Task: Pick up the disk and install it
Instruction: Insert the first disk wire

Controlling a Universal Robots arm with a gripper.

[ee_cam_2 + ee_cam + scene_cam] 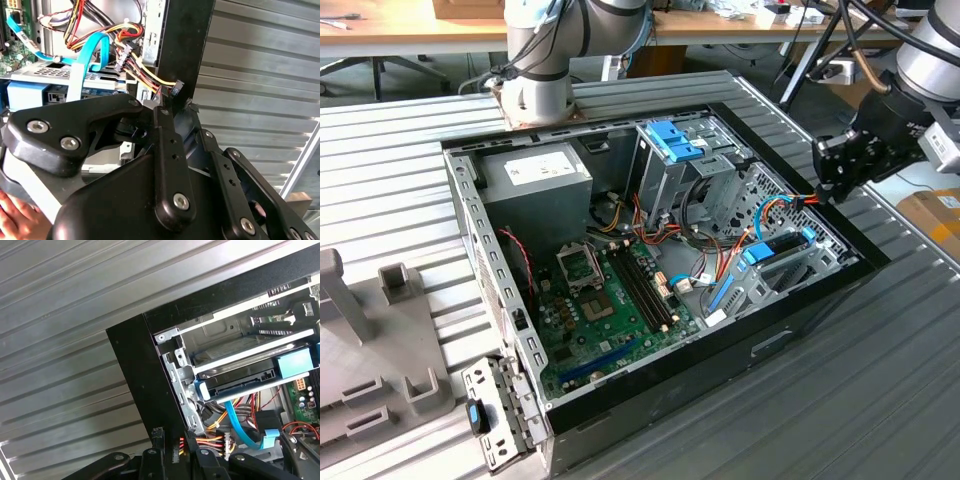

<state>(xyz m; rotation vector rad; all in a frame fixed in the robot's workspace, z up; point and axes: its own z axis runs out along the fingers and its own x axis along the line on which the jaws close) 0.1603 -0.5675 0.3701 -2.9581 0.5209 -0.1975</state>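
Guessing the disk (780, 247) is already sitting in its bay (758, 288) at 3 o'clock inside the case (720, 338), while the hand (823, 188) is hovering at the disk's 1 o'clock near a power plug (175, 90), can't tell whether it's gripping anything.

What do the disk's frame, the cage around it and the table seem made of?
Disk: frame looks like bright blue plastic, evenly coloured, matte; body dark, material unclear. Cage: bare grey sheet metal, judging by stamped holes and folded edges. Table: likely aluminium or steel, silvery ribbed panels with dull sheen.
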